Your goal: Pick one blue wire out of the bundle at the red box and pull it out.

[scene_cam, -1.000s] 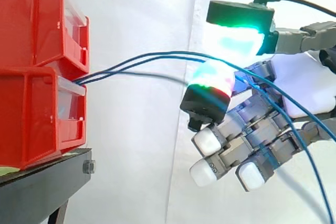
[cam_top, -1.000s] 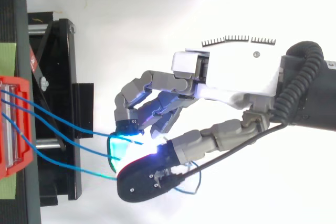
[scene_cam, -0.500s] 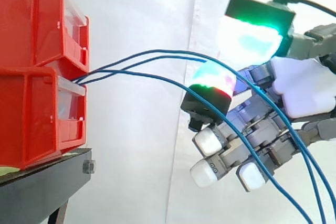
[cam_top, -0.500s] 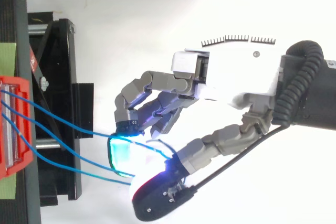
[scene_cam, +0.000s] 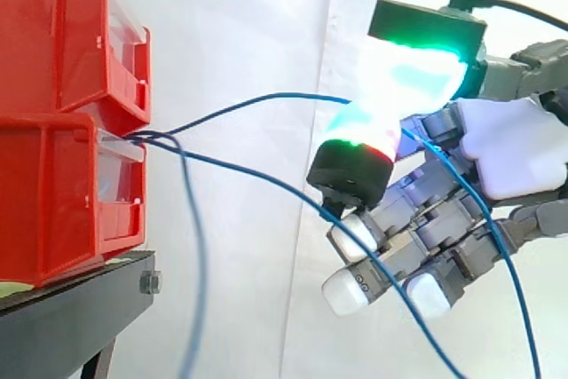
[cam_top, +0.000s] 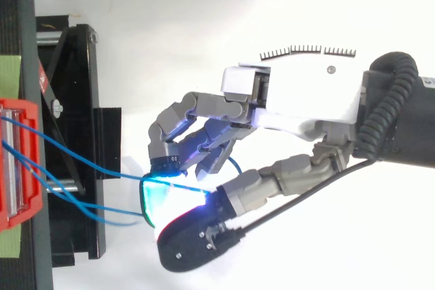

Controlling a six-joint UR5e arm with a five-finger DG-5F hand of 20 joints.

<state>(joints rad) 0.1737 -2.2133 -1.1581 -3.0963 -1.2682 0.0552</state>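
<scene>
A white curtain (scene_cam: 248, 51) with soft folds hangs behind a black stand (scene_cam: 75, 306), brightly and evenly lit

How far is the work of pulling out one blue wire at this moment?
Done: one blue wire is singled out. In hand: the hand pinches it between its glowing pads. Left: its end sits in the red box beside two slack wires, so the pull remains.

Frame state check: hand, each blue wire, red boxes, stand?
hand: shut, pads pinching the top wire.
top wire: held, arcing from the red boxes to the hand.
middle wire: loose, slanting down in front of the hand.
hanging wire: loose, dropping down beside the boxes.
red boxes: stacked two high, wires coming out at the lower one's top front.
black stand: under the boxes, carrying them.
</scene>
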